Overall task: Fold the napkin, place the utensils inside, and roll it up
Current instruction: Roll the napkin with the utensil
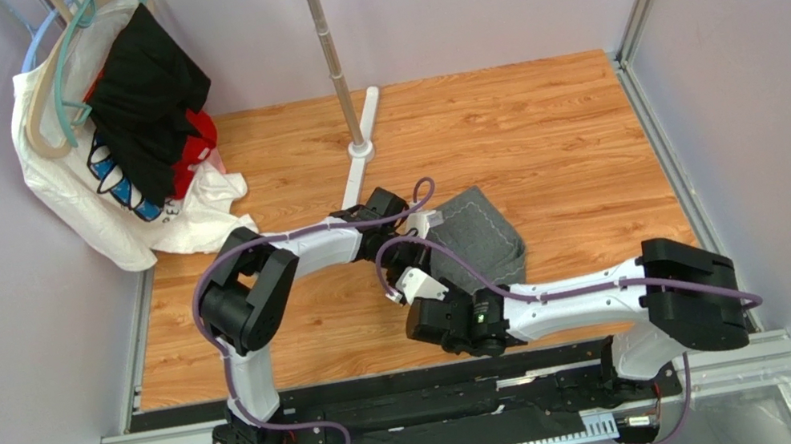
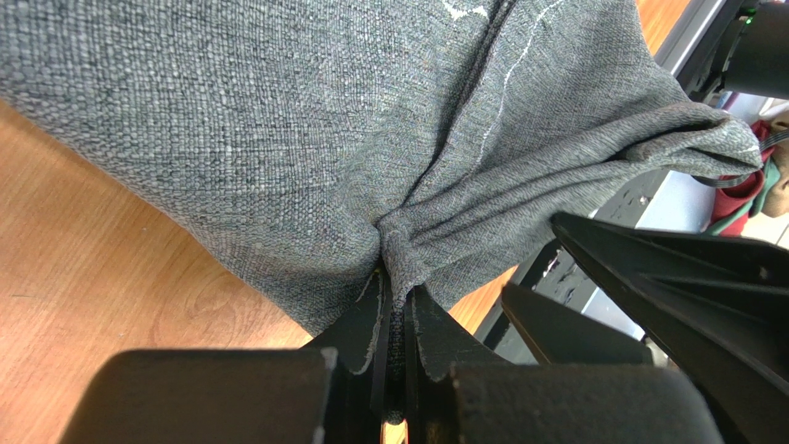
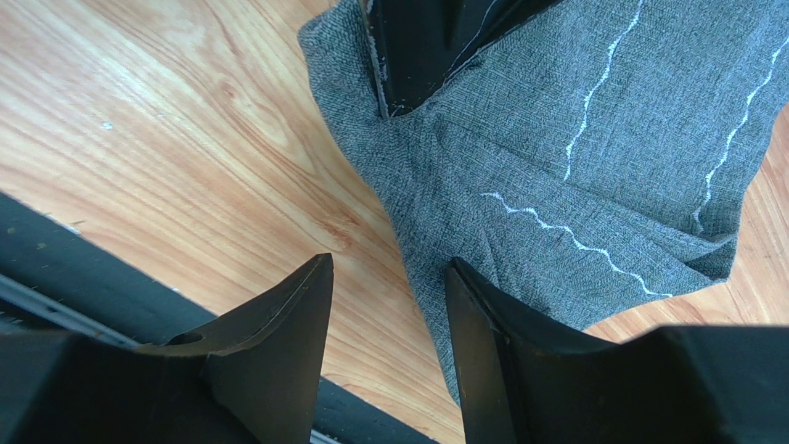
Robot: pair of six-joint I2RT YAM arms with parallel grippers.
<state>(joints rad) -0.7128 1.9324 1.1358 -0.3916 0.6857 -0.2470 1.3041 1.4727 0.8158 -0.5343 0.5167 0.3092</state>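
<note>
Light wooden table (image 1: pixel 556 133): left end effector (image 2: pixel 396 314) clamps a bunched fold of the dark grey felt-like napkin (image 3: pixel 519 176); right end effector (image 3: pixel 389 268) is half open over its edge

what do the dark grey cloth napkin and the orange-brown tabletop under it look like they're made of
Dark grey cloth napkin: coarse woven fabric, matt; a visible weave, soft bunched folds and a pale stitched line show up close. Orange-brown tabletop: wood or wood-look laminate, which cannot be told; smooth with slight sheen, with grain streaks and soft glare.

High rear overview — wrist close-ups, both on napkin (image 3: pixel 519 176)
</note>
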